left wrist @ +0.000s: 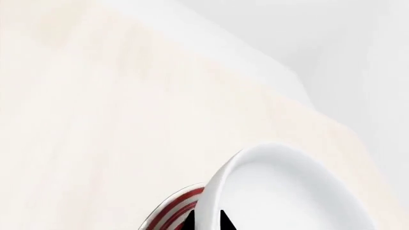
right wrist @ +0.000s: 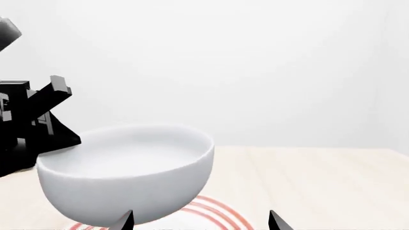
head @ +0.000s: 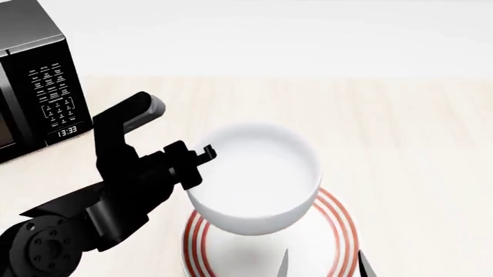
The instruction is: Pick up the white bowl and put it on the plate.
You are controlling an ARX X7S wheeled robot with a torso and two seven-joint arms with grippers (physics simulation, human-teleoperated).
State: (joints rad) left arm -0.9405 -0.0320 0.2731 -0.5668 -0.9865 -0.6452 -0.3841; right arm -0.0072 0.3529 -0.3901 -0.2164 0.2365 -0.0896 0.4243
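The white bowl (head: pixel 256 176) hangs in the air just above the red-ringed plate (head: pixel 343 234), which lies on the pale wooden table. My left gripper (head: pixel 196 167) is shut on the bowl's left rim. In the left wrist view its fingertips (left wrist: pixel 189 221) straddle the bowl's wall (left wrist: pixel 281 191), with the plate (left wrist: pixel 176 211) below. My right gripper (head: pixel 322 262) is open and empty at the plate's near edge. In the right wrist view the bowl (right wrist: pixel 128 172) floats over the plate (right wrist: pixel 217 213), and the right gripper (right wrist: pixel 199 221) has its tips wide apart.
A black microwave (head: pixel 34 86) stands at the table's back left. The wooden table (head: pixel 416 144) stretches to the right and behind the plate, with a white wall beyond it.
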